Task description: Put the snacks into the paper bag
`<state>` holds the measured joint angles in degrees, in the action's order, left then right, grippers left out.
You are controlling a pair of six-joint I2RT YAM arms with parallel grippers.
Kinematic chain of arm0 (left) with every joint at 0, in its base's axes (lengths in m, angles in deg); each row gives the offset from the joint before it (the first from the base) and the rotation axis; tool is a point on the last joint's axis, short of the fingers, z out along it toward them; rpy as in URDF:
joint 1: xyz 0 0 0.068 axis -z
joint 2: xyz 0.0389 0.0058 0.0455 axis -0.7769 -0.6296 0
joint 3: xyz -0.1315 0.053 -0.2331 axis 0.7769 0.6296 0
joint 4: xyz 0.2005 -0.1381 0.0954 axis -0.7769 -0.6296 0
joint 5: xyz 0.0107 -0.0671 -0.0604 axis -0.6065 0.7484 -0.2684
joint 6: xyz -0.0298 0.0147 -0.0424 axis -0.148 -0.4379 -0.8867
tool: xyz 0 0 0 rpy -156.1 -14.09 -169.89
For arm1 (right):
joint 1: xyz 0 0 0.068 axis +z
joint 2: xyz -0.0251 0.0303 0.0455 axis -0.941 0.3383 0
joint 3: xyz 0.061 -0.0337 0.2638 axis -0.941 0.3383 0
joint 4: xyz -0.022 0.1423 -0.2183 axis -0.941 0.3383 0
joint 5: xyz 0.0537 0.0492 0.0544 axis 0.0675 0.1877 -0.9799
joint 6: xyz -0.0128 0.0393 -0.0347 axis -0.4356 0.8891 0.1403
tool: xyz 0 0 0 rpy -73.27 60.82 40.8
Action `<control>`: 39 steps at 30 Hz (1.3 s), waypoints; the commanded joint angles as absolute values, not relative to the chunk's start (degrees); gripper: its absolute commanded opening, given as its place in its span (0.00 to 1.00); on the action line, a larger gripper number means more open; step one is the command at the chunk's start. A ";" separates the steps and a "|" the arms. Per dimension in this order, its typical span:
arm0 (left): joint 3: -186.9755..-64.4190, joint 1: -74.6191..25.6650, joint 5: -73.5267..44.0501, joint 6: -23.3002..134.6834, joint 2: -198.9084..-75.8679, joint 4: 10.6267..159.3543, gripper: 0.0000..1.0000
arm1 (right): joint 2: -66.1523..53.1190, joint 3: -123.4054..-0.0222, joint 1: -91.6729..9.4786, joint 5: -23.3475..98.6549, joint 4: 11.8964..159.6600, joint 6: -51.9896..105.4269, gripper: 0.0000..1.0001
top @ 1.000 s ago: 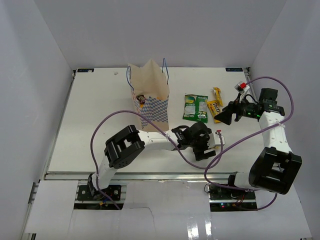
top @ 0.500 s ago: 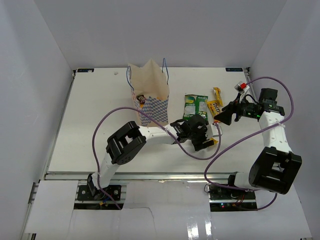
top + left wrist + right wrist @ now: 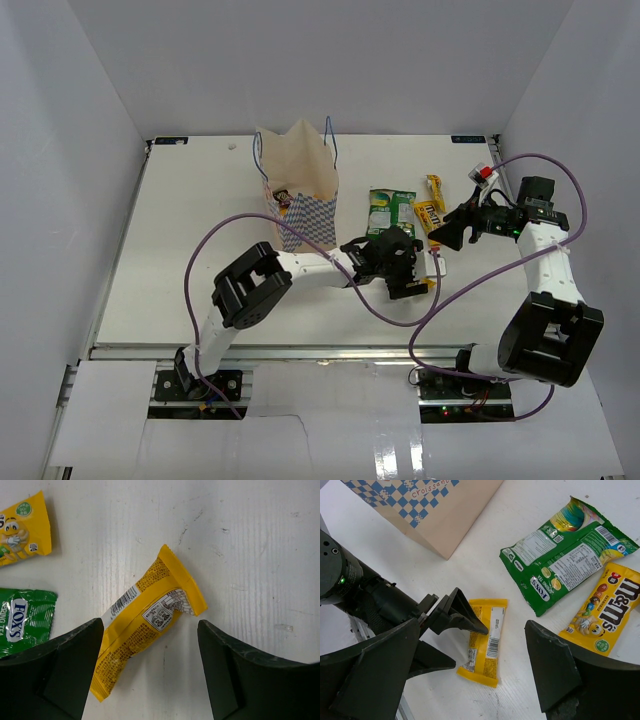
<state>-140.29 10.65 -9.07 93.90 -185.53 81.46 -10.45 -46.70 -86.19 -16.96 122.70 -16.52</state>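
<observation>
A yellow bar wrapper (image 3: 145, 625) lies flat on the white table, between my left gripper's (image 3: 150, 680) open fingers and just ahead of them; the gripper holds nothing. The top view shows that gripper (image 3: 412, 272) low over the bar (image 3: 428, 283). My right gripper (image 3: 470, 680) is open and empty, hovering above the same bar (image 3: 487, 642) and the left gripper (image 3: 462, 645). A green-white pouch (image 3: 390, 213) and a yellow M&M's packet (image 3: 430, 215) lie behind the bar. The paper bag (image 3: 300, 185) stands upright to the left.
A small yellow packet (image 3: 435, 187) lies behind the M&M's packet. A small red-white item (image 3: 482, 173) sits near the right arm. White walls enclose the table on three sides. Purple cables loop over the table by both arms.
My left gripper has moved away from the near edge toward the snacks and now stands open around the yellow bar. The right arm has barely moved.
</observation>
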 commanded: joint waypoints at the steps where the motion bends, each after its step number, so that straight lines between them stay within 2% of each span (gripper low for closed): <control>1: -140.71 8.80 -3.85 100.92 -183.88 81.84 0.87 | -10.08 -48.04 -86.22 -19.13 123.06 -17.27 0.91; 7: -144.66 6.33 1.25 100.93 -186.52 80.43 0.87 | -9.73 -48.48 -86.22 -19.39 122.89 -17.01 0.91; 13: -148.97 4.92 7.49 99.88 -190.65 76.74 0.83 | -9.37 -49.53 -86.22 -19.66 122.89 -16.39 0.91; 24: -144.59 4.92 10.67 97.69 -189.78 75.33 0.77 | -9.11 -48.66 -86.22 -20.36 122.80 -16.04 0.91; 28: -142.13 4.92 6.45 95.66 -189.16 76.29 0.67 | -9.20 -48.57 -86.22 -20.36 122.89 -16.13 0.91; 36: -136.68 4.92 0.30 91.01 -184.69 80.86 0.29 | -9.81 -48.22 -86.31 -20.54 122.98 -16.31 0.91; 39: -134.39 4.92 0.03 88.38 -181.88 82.00 0.20 | -9.90 -48.13 -86.31 -20.45 123.06 -16.39 0.91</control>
<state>-137.40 5.01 1.80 92.37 -186.34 84.49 -9.01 -47.16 -86.30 -18.69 122.50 -16.30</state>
